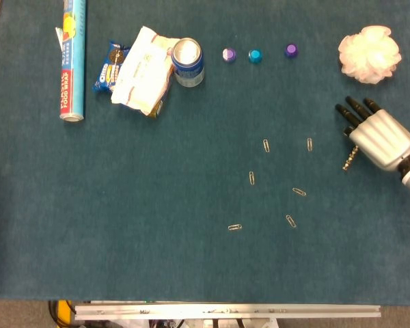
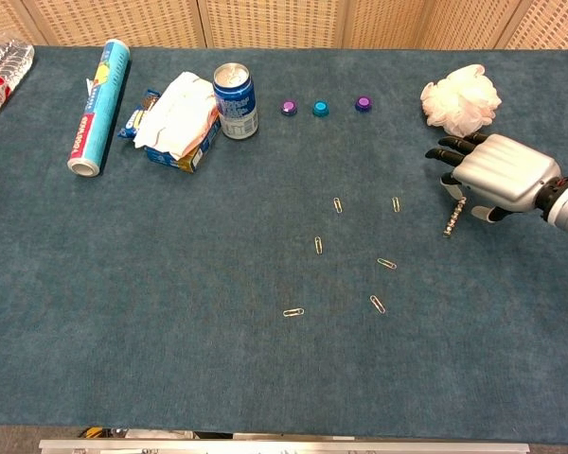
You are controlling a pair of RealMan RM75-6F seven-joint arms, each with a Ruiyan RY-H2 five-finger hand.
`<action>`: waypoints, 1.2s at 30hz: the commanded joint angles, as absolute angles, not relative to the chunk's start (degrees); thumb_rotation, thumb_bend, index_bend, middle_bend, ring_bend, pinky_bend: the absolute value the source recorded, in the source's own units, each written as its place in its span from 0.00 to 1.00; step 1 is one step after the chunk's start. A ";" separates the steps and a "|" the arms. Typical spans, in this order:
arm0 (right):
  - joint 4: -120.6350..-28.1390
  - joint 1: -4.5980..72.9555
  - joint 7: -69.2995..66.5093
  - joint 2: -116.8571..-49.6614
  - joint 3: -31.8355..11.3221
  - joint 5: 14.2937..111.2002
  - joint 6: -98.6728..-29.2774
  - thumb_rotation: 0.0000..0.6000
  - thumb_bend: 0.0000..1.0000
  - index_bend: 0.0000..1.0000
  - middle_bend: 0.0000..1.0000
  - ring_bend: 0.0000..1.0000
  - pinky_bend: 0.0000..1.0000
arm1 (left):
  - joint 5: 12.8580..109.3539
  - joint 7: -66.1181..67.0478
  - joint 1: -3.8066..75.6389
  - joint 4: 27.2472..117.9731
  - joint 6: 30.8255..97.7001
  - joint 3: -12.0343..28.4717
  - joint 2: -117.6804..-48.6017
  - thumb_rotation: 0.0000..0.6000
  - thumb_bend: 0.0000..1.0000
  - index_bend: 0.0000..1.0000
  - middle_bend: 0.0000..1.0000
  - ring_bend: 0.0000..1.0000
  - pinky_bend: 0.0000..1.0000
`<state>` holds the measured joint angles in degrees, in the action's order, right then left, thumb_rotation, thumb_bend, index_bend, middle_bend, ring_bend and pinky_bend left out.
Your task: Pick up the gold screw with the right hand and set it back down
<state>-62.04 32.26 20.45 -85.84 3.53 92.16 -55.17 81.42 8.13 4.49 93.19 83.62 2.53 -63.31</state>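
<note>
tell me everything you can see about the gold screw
The gold screw is a thin, short, threaded piece of brassy metal, small enough that its head and tip are hard to tell apart. It lies slanted near the right edge of the blue-green cloth table, just below and beside the right hand. Its upper end runs in under the hand's thumb side; whether the hand touches it cannot be told. The nearest paper clip lies apart to its left.

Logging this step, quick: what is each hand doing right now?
Left hand: not in view.
Right hand: partly open beside the gold screw.
</note>
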 commanded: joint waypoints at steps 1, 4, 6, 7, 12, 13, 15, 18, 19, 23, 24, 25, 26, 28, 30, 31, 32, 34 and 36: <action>-62.13 32.40 20.71 -85.87 3.42 91.87 -54.85 1.00 0.23 0.51 0.10 0.00 0.18 | 81.41 8.14 4.50 93.20 83.60 2.54 -63.30 1.00 0.08 0.37 0.29 0.22 0.41; -62.20 32.55 20.95 -85.93 3.36 91.66 -54.60 1.00 0.23 0.51 0.10 0.00 0.18 | 81.38 8.13 4.50 93.18 83.57 2.56 -63.30 1.00 0.08 0.37 0.29 0.22 0.41; -62.19 32.61 21.05 -86.00 3.37 91.57 -54.50 1.00 0.23 0.51 0.10 0.00 0.18 | 81.37 8.10 4.49 93.17 83.57 2.56 -63.30 1.00 0.08 0.37 0.29 0.22 0.41; -62.17 32.65 21.09 -86.04 3.39 91.50 -54.38 1.00 0.23 0.51 0.10 0.00 0.18 | 81.38 8.06 4.48 93.15 83.59 2.56 -63.29 1.00 0.08 0.37 0.29 0.22 0.41; -62.04 32.87 21.36 -86.29 3.41 91.27 -53.98 1.00 0.23 0.52 0.10 0.00 0.18 | 81.42 7.94 4.46 93.19 83.59 2.55 -63.22 1.00 0.08 0.37 0.29 0.22 0.41; -62.02 32.91 21.42 -86.32 3.40 91.23 -53.93 1.00 0.23 0.52 0.10 0.00 0.18 | 81.42 7.93 4.46 93.18 83.59 2.56 -63.21 1.00 0.08 0.37 0.29 0.22 0.41; -62.00 33.00 21.55 -86.41 3.41 91.12 -53.76 1.00 0.23 0.52 0.10 0.00 0.18 | 81.42 7.83 4.42 93.19 83.62 2.55 -63.18 1.00 0.08 0.37 0.29 0.22 0.41; -61.95 33.12 21.62 -86.52 3.42 90.96 -53.50 1.00 0.23 0.52 0.10 0.00 0.18 | 81.44 7.70 4.39 93.16 83.65 2.55 -63.13 1.00 0.08 0.37 0.29 0.22 0.41; -61.94 33.16 21.64 -86.55 3.43 90.94 -53.44 1.00 0.23 0.52 0.10 0.00 0.18 | 81.47 7.68 4.37 93.16 83.68 2.55 -63.11 1.00 0.08 0.37 0.29 0.22 0.41; -61.84 33.26 21.70 -86.70 3.48 90.85 -53.31 1.00 0.23 0.52 0.10 0.00 0.18 | 81.49 7.54 4.34 93.13 83.72 2.56 -63.07 1.00 0.08 0.37 0.29 0.22 0.41; -61.78 33.29 21.71 -86.75 3.50 90.82 -53.25 1.00 0.23 0.52 0.10 0.00 0.18 | 81.52 7.52 4.33 93.16 83.75 2.57 -63.04 1.00 0.08 0.37 0.29 0.22 0.41; -61.75 33.30 21.71 -86.78 3.52 90.80 -53.23 1.00 0.23 0.53 0.10 0.00 0.18 | 81.53 7.53 4.33 93.20 83.77 2.57 -63.02 1.00 0.08 0.37 0.29 0.22 0.41; -61.71 33.32 21.71 -86.81 3.53 90.79 -53.21 1.00 0.23 0.53 0.10 0.00 0.18 | 81.52 7.55 4.32 93.24 83.79 2.58 -63.01 1.00 0.08 0.37 0.29 0.22 0.41; -61.67 33.35 21.73 -86.86 3.57 90.78 -53.22 1.00 0.23 0.53 0.10 0.00 0.18 | 81.54 7.53 4.29 93.22 83.80 2.56 -63.01 1.00 0.08 0.37 0.29 0.22 0.41; -61.65 33.36 21.75 -86.88 3.57 90.73 -53.22 1.00 0.23 0.54 0.10 0.00 0.18 | 81.54 7.56 4.27 93.18 83.82 2.55 -63.02 1.00 0.08 0.37 0.29 0.22 0.41; -61.63 33.37 21.75 -86.90 3.57 90.67 -53.20 1.00 0.23 0.54 0.10 0.00 0.18 | 81.54 7.56 4.27 93.15 83.82 2.55 -63.04 1.00 0.08 0.37 0.29 0.22 0.41; -61.62 33.38 21.75 -86.91 3.56 90.63 -53.18 1.00 0.23 0.55 0.10 0.00 0.18 | 81.55 7.60 4.29 93.21 83.80 2.57 -63.02 1.00 0.08 0.37 0.29 0.22 0.41; -61.60 33.43 21.77 -86.93 3.54 90.51 -53.07 1.00 0.24 0.55 0.10 0.00 0.18 | 81.57 7.61 4.29 93.23 83.80 2.56 -63.03 1.00 0.08 0.37 0.29 0.22 0.41; -61.58 33.47 21.82 -86.96 3.53 90.37 -52.91 1.00 0.24 0.55 0.10 0.00 0.18 | 81.53 7.65 4.28 93.25 83.81 2.57 -63.02 1.00 0.08 0.37 0.29 0.22 0.41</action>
<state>-61.59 33.46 21.81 -86.95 3.54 90.38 -52.93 81.54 7.64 4.29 93.23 83.80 2.58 -63.02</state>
